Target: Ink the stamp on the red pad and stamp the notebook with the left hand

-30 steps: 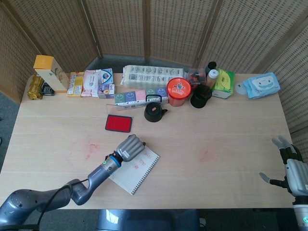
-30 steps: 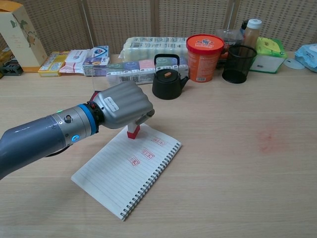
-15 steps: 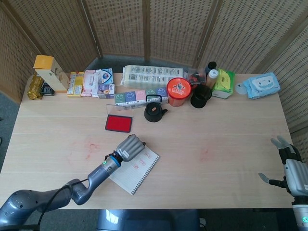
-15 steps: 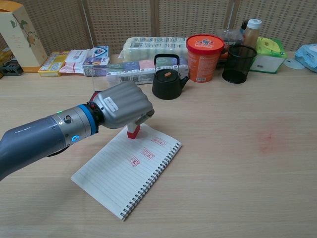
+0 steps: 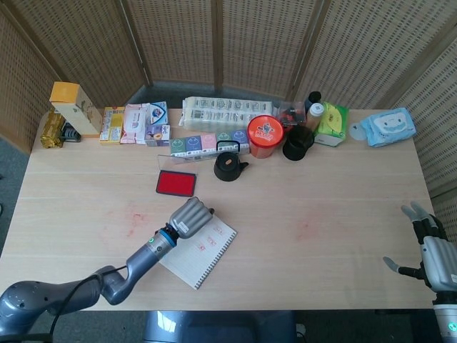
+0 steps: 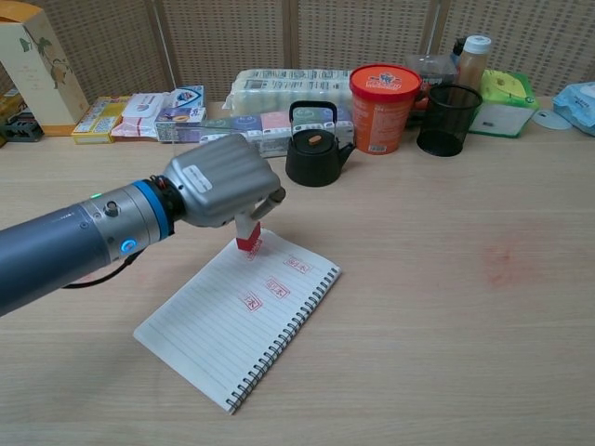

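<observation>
My left hand (image 6: 221, 179) (image 5: 189, 217) grips a small stamp (image 6: 248, 237) with a red base, held just above the far corner of the spiral notebook (image 6: 237, 317) (image 5: 202, 252). The lined page carries several red stamp marks (image 6: 276, 286). The red ink pad (image 5: 176, 183) lies on the table beyond the notebook; in the chest view my hand hides it. My right hand (image 5: 430, 251) hovers open at the table's right edge, far from the notebook, with nothing in it.
A black teapot (image 6: 313, 152), an orange tub (image 6: 384, 94), a black mesh cup (image 6: 449, 119) and a row of boxes and packets (image 5: 158, 123) line the back of the table. A blue wipes pack (image 5: 388, 127) sits at the far right. Faint red smudges (image 6: 502, 261) stain the wood.
My left hand has lifted the stamp slightly off the notebook and shifted a little left and back. The right hand has stayed put.
</observation>
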Controlling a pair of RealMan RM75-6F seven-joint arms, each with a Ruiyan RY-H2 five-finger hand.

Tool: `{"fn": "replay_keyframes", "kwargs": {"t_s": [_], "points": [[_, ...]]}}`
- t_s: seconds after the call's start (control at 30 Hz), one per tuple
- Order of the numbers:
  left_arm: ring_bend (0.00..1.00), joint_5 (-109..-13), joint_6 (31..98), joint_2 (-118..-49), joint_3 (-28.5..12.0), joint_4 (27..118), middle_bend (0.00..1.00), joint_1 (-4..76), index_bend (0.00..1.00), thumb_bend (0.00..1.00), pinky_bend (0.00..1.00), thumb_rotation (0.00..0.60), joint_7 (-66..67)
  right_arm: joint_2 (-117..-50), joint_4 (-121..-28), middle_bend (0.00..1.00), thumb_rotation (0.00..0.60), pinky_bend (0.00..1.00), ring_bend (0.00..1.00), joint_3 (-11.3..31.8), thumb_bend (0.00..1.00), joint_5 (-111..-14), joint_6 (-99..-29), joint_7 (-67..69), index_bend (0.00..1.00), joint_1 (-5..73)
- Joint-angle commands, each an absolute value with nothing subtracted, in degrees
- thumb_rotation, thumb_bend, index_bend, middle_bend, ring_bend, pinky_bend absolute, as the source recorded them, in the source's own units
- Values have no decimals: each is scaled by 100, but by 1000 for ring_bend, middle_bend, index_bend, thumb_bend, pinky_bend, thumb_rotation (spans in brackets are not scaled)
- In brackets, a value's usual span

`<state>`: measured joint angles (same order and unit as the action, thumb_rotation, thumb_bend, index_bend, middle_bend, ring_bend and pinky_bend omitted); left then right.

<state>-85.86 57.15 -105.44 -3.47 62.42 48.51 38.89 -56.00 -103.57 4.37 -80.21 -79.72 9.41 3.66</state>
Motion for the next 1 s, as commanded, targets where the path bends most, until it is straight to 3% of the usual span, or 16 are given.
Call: {"fn": "replay_keyframes", "kwargs": {"t_s": [0.03,0.27,0.43,0.73,1.0], "points": [[1000,-8689,6046,-10066,-552,6866,1000,4851,632,385,1000,600,4013,-5605,-10360,0,600,0,0,432,95,-8030,-7975,923,0,366],[1000,-8779,6401,-9114,-759,8161,1000,4752,632,385,1000,600,4288,-5625,-10383,0,600,0,0,410,95,-8058,-7974,850,0,370],[1000,-8815,6334,-8773,-525,8643,1000,4614,632,385,1000,600,4468,-5640,-10397,0,600,0,0,392,96,-8079,-7971,800,0,372],[1000,-8790,6037,-9132,-8,8240,1000,4409,632,385,1000,600,4521,-5636,-10413,0,600,0,0,376,95,-8106,-7997,783,0,358],[1000,-8814,5907,-9490,158,7762,1000,4321,632,384,1000,600,4386,-5630,-10400,0,600,0,0,383,96,-8080,-7987,804,0,361]]}}
